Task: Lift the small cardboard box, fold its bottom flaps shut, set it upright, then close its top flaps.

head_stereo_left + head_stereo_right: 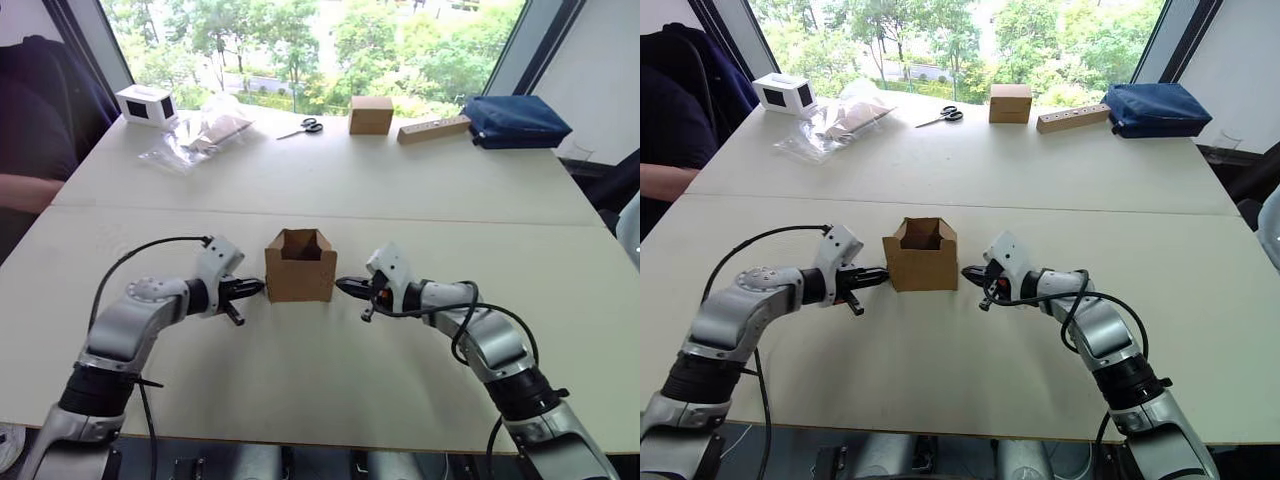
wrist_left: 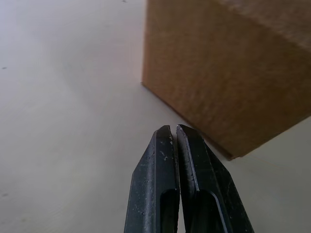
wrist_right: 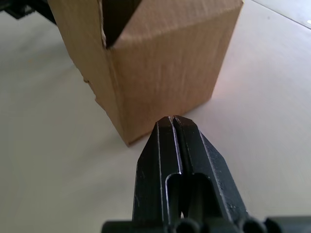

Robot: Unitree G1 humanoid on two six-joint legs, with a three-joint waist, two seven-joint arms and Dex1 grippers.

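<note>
Brown corrugated cardboard, that's the small cardboard box point(image 1: 299, 268), sitting upright on the white table point(image 1: 330, 370) near the middle of the near half, open end up. Its top flaps point(image 1: 300, 243) stand up around the opening, so you can see down into the dark inside.

Left gripper point(image 1: 256, 287) is just off the box's left wall, low down, fingers pressed together with nothing between them. Can't tell if the tips actually touch the cardboard. Right gripper point(image 1: 343, 285) mirrors it on the right side, also pinched closed and empty, tips a little apart from the box's right wall.

Far side of the table: a neat brown cube box point(image 1: 370, 115), scissors point(image 1: 303, 127) to its left, a crinkly clear plastic bag point(image 1: 196, 138), and a white box with a dark window point(image 1: 146, 105) at the far left. A wooden block point(image 1: 433, 129) and a dark blue pouch point(image 1: 515, 121) sit far right. A person's arm point(image 1: 30, 192) rests at the left edge.
</note>
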